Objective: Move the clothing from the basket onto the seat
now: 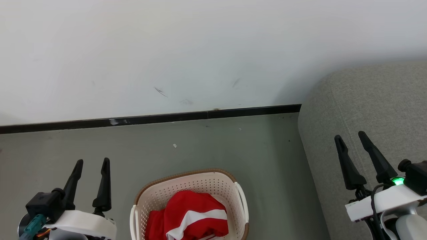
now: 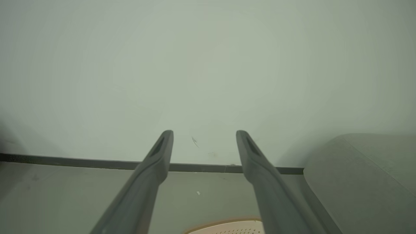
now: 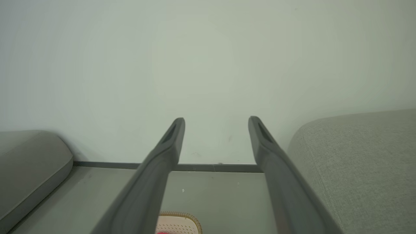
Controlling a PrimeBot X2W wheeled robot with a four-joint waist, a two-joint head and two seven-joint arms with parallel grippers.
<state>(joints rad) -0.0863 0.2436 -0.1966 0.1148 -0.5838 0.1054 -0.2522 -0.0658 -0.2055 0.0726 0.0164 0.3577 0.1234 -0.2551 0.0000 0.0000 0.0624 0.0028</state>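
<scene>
pale wall (image 1: 200, 50), grey floor (image 1: 233, 150) ahead. we hold left gripper (image 1: 93, 160) and right gripper (image 1: 349, 135) spread, nothing grasped. basket (image 1: 186, 174) sits between them, clothing (image 1: 193, 213) heaped inside. seat (image 1: 367, 100) lies close by our right gripper, likely keeping the carry short.

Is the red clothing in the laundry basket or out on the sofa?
In the laundry basket. The red clothing lies bunched inside its perforated walls; the visible part of the grey sofa bears none.
</scene>
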